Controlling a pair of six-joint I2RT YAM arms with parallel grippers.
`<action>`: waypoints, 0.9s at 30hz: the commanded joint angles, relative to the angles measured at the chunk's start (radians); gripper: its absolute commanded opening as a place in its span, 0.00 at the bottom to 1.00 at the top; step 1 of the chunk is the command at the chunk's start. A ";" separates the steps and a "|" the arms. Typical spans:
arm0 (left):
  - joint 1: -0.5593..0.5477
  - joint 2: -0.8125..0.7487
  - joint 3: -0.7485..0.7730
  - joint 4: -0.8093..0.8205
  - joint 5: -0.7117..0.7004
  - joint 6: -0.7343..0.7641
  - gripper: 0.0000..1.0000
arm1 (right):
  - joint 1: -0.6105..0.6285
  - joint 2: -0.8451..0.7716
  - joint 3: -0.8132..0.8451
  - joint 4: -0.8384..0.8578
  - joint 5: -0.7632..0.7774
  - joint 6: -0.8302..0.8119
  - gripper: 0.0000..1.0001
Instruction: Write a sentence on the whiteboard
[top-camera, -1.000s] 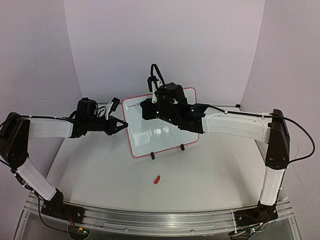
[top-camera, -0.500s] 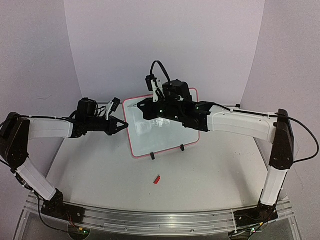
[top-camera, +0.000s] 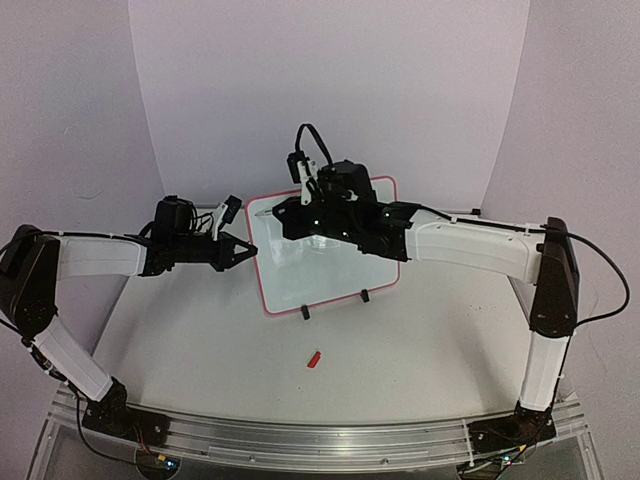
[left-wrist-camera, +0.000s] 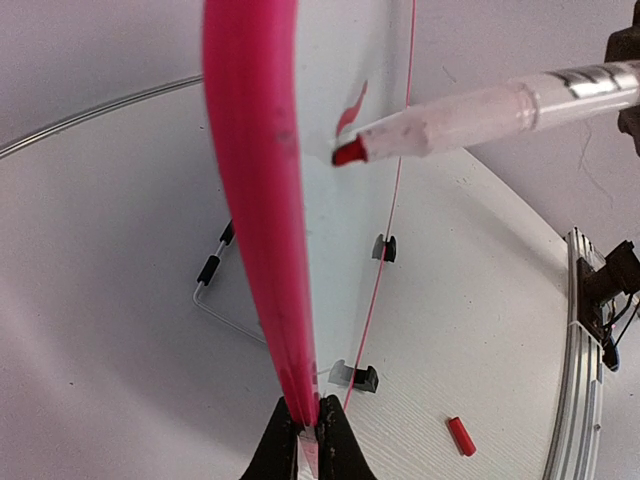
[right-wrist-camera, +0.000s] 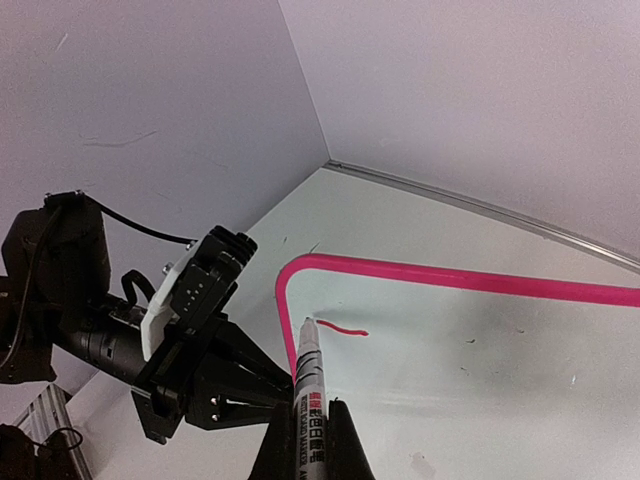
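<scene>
Before the whiteboard (top-camera: 322, 278), a red cap (top-camera: 314, 359); left hand (top-camera: 247, 251) clenched on its rim, right hand (right-wrist-camera: 310, 428) grasping a marker (right-wrist-camera: 308, 372).

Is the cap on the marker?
No, the marker shows its bare red tip, and a red cap lies on the table.

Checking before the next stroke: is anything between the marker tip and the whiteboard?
Nothing visible. The marker tip hovers close to bare whiteboard near a rim corner, beside one short red stroke. The left fingers pinch the board's edge, clear of the tip.
</scene>
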 joint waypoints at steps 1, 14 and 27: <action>0.000 -0.001 0.014 -0.015 -0.045 0.057 0.02 | -0.001 0.018 0.039 -0.011 0.034 -0.008 0.00; 0.001 -0.009 0.014 -0.020 -0.053 0.061 0.02 | -0.001 0.007 -0.028 -0.032 0.053 0.011 0.00; 0.000 -0.013 0.012 -0.020 -0.055 0.061 0.01 | 0.001 0.023 -0.045 -0.079 0.027 0.034 0.00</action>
